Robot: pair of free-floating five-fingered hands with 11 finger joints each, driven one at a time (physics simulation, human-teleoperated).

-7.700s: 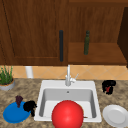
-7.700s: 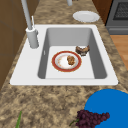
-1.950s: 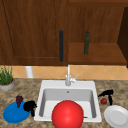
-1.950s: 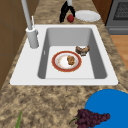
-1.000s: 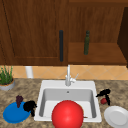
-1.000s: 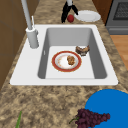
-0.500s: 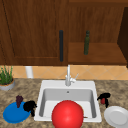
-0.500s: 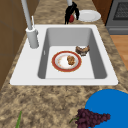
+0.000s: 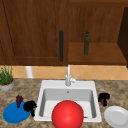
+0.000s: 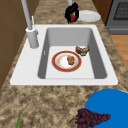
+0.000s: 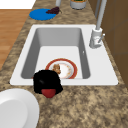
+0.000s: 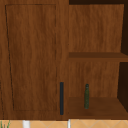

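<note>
Red object (image 11: 48,92), unlabelled, in right hand (image 11: 47,81)

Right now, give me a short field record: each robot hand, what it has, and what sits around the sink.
right robot hand: curled round a small red object, on the counter between sink and white plate
left robot hand: in the air, away from the blue plate and the grapes
sink: red-rimmed plate with food
shelf: green bottle
</note>
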